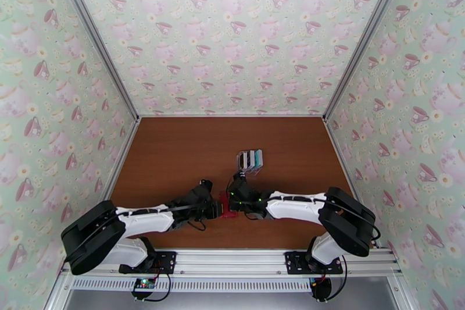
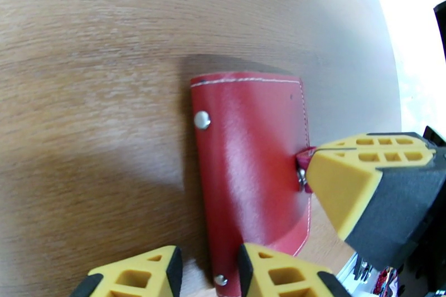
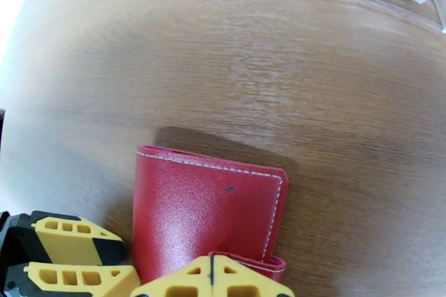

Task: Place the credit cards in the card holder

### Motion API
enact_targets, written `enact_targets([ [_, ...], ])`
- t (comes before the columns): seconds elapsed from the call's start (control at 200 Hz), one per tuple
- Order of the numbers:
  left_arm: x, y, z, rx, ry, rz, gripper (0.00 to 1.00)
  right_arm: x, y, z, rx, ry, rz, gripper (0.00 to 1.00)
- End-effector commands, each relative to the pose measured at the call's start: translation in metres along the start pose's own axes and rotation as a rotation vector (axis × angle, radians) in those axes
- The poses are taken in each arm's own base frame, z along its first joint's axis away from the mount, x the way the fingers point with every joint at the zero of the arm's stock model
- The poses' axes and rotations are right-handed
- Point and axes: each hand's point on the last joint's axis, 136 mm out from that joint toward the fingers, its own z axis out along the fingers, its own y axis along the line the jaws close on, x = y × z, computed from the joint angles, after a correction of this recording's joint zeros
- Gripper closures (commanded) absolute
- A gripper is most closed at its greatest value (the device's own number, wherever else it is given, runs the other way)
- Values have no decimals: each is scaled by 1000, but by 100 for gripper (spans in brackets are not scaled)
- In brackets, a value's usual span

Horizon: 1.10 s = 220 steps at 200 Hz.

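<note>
The wallet [image 2: 251, 164] is seen lying closed and flat on the table [image 1: 174, 154], between the two arms and near the front edge. The cards [image 1: 254, 158] are stood in a clear rack [image 1: 240, 160] a little farther back, apart from the wallet. The right gripper [image 3: 212, 277] is shown with its jaws together, pinched on the snap tab [image 2: 304, 161] at the wallet's side. The left gripper [image 2: 209, 256] is held with its jaws apart, and the wallet's near edge reaches into the gap. Whether a left finger touches the leather cannot be told. The wallet is judged to be light and soft. It is likely to bend or lift whole when pulled by the tab alone, so the body would best be pinned or gripped at the folded edge opposite the tab while the flap is drawn open. The smooth skin may be expected to slide on the wood if pushed rather than clamped. The cards are judged thin, stiff and slick. They would best be taken by their upper edges where these stand above the rack, and squeezed across the flat faces.
</note>
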Motion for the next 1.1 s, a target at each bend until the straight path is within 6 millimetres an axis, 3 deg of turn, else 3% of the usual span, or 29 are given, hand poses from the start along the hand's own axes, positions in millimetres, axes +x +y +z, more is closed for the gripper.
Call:
enact_targets([
  [0.0,38,48,17,-177,142,-12,66,-2,20,-3,-116,4,2,100],
  [0.491,59,81,27,-294,254,-82,71,-10,17,-15,-226,-2,62,100],
  [0.701,60,86,28,-295,258,-107,71,-15,16,-26,-300,-19,105,100],
  [1.097,45,83,21,-259,183,-157,73,-10,-20,-34,-114,-28,81,100],
])
